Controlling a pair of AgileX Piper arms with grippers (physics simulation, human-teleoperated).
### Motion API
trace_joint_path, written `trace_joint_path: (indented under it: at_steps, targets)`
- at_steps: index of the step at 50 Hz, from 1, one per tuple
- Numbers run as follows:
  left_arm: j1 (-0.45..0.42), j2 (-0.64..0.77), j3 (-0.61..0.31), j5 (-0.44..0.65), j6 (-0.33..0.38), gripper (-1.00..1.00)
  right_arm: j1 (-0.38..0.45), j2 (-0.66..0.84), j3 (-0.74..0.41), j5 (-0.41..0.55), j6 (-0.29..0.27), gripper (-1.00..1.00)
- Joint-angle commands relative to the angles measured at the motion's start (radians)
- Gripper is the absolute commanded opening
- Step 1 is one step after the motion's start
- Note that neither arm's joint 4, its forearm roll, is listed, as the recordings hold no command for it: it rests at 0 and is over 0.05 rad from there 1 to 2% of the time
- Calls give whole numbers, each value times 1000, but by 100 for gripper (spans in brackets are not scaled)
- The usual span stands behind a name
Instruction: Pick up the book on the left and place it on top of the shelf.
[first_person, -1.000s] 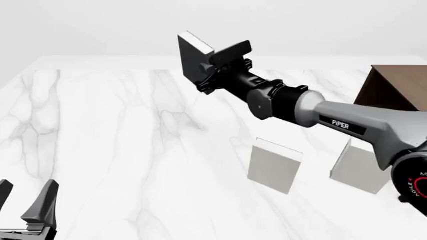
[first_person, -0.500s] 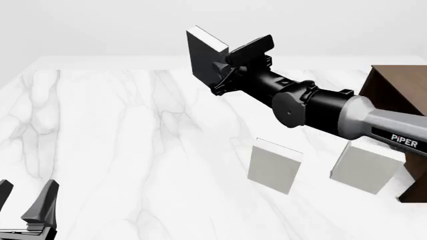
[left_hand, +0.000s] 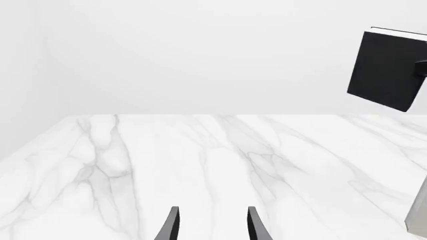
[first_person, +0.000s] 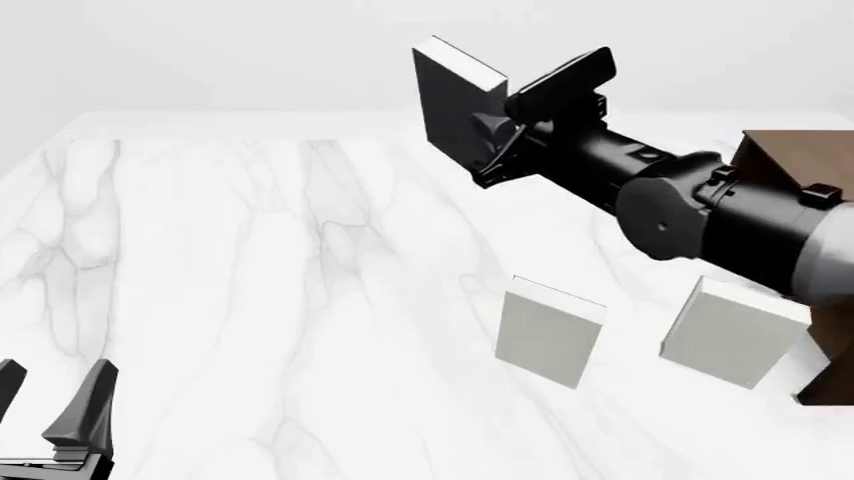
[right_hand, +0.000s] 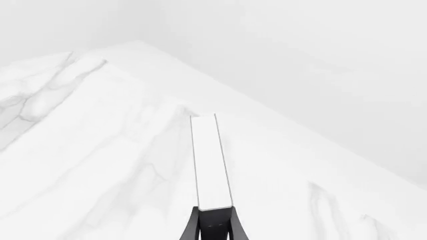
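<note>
My right gripper (first_person: 505, 125) is shut on the black book (first_person: 451, 105) and holds it upright, high above the table's far middle. The book's light page edge faces up in the front view. In the right wrist view its page edge (right_hand: 211, 160) runs out from between the fingers (right_hand: 215, 225). The book also shows in the left wrist view (left_hand: 387, 67). The dark brown shelf (first_person: 801, 170) stands at the right edge, to the right of the book. My left gripper (first_person: 51, 405) is open and empty at the near left corner; its fingertips (left_hand: 172, 225) show in the left wrist view.
Two light grey-white books stand upright on the marble table (first_person: 240, 280): one (first_person: 547, 330) at the near middle right, one (first_person: 731, 332) beside the shelf. The right arm (first_person: 721, 215) passes above them.
My right gripper has carried the black book to the right and a little higher, towards the shelf. The left gripper has not moved.
</note>
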Motion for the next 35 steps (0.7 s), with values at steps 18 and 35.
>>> trace_joint_path:
  at_steps: [18, 35]
  targets:
    - [0, 0, 0, 0, 0, 100, -130, -145, -1, 111, -99, -100]
    - [0, 0, 0, 0, 0, 100, -216, -224, 29, 148, -153, -100]
